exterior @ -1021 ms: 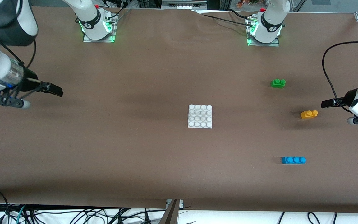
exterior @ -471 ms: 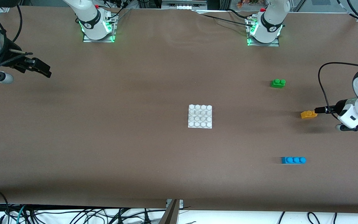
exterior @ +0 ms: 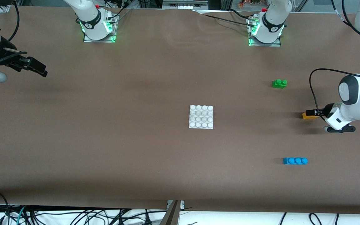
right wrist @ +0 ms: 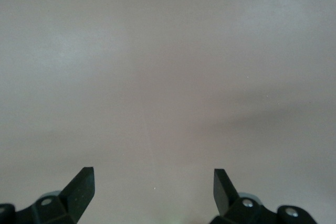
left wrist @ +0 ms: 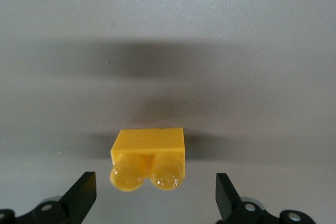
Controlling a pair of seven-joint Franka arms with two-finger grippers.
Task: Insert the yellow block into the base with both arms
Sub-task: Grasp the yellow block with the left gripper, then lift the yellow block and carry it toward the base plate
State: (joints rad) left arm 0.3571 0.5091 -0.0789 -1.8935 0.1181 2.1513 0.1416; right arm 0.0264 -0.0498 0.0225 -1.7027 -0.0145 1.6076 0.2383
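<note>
Left jaws: the left gripper has its jaws spread wide, one on each side of the yellow block, and they do not touch it.
Block between the jaws: it sits on the table, studs up toward the wrist camera, with a gap on both sides.
How the block feels: I think it is small, light and hard, made of smooth plastic, so it may slip or tip if it is pinched on the round studs.
Where to hold it: the two flat side walls, low on the body, look like the best spots. A squeeze there should keep it straight.
Out from the left jaws: the green brick and the blue brick lie near, one to each side of the yellow block, well apart from it.
Base: the base lies flat, well away from the left jaws, toward the middle of the table, with nothing on its studs.
Right jaws: the right gripper is also spread wide and holds nothing. It waits over bare table at the right arm's end, well apart from the base.
Still to do: grab, carry and press the block onto the studs.
</note>
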